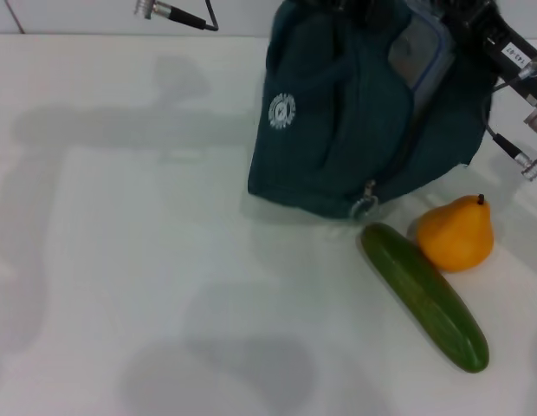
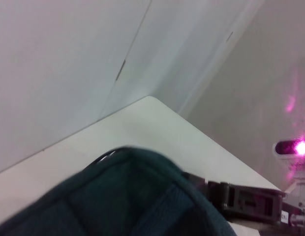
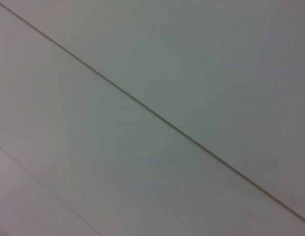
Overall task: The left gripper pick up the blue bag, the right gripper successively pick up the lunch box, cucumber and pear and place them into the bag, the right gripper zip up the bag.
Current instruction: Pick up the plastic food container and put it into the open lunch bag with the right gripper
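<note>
Left hand reaches into the blue bag at the counter's far edge, probably seating the lunch box; its grip is hidden. Cucumber and pear wait nearby.

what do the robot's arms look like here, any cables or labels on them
Little of them shows. In the head view, the right arm is a black housing with a white printed label; silver plug connectors on thin black cables hang beside it. Of the left arm, only a silver connector with a black cable shows at the top edge.
</note>
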You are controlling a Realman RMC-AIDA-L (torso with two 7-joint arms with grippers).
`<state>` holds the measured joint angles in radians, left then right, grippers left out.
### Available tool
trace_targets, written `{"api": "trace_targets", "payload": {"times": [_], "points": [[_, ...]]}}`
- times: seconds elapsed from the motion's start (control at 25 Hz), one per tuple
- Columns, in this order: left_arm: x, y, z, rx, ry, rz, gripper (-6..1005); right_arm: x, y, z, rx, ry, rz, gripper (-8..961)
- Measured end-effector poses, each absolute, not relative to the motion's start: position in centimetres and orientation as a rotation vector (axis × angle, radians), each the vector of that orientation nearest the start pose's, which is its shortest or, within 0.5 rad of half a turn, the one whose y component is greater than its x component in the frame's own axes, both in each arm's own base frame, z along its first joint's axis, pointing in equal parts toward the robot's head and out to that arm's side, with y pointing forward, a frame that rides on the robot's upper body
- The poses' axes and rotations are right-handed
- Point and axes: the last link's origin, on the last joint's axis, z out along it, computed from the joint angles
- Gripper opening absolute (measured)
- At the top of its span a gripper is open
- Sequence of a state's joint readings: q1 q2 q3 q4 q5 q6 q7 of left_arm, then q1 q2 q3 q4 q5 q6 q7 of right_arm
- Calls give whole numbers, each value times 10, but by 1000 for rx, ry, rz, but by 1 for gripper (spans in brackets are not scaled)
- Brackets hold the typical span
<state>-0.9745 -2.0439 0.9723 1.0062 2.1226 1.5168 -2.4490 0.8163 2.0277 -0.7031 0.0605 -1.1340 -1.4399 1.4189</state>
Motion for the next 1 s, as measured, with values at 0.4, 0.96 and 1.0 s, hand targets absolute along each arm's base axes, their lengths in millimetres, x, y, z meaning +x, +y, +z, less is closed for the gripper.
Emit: {"api": "trace_targets", "payload": {"times": [0.4, 0.96, 1.0], "points": [[-58, 420, 25, -2829, -970, -411, 36, 184, 399, -28, -2058, 1277, 1586, 172], [-64, 424, 26, -2802, -939, -416, 37, 188, 407, -21, -2060, 1223, 1536, 242], [-64, 425, 26, -2799, -936, -415, 36, 193, 405, -19, -2042, 1216, 1533, 267]]}}
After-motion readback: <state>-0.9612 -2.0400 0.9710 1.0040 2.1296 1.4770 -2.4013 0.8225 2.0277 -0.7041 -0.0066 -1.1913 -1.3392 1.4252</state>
